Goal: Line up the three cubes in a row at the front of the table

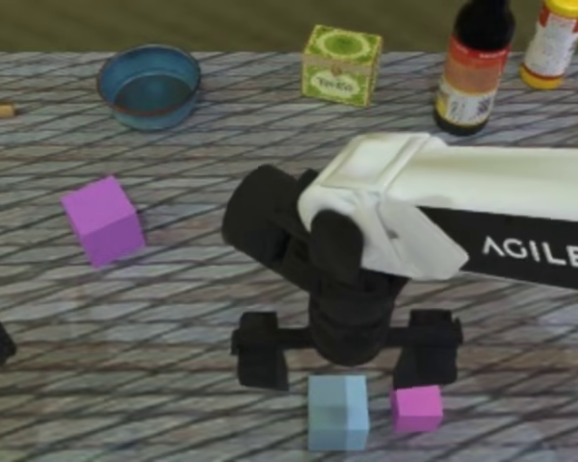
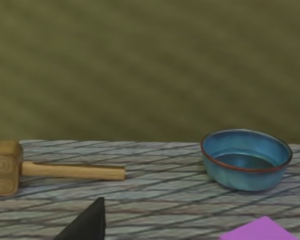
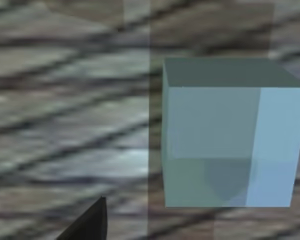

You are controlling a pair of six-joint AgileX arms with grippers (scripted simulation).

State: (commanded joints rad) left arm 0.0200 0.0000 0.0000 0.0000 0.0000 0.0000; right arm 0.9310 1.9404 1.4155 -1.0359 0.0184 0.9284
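Hovering low over the front of the table (image 1: 173,318), the right gripper (image 1: 347,351) is standing with its jaws spread wide and holding nothing, one finger on each side of a point just behind the light blue cube (image 1: 338,412). That cube is sitting at the front edge, slightly right of centre, with the small pink-magenta cube (image 1: 416,407) just beside it on the right, a narrow gap between them. The large purple-magenta cube (image 1: 103,219) is lying well apart, toward the left and farther back, not yet in the row.

In the right wrist view the light blue cube (image 3: 230,140) is filling much of the frame, resting on the table with nothing gripping it.

The left arm is sitting parked at the left edge; whether its fingers are open cannot be told. Its wrist camera is looking across at a wooden mallet (image 2: 50,172) and a blue bowl (image 2: 246,159).

The main hazard appears to be the right finger, which is hanging very near the pink-magenta cube: any sideways drift or careless lift could be nudging it out of line. A low sweep leftward toward the purple-magenta cube might also be clipping the blue one. With both placed cubes so near the front edge, a push could be sending one off the table.
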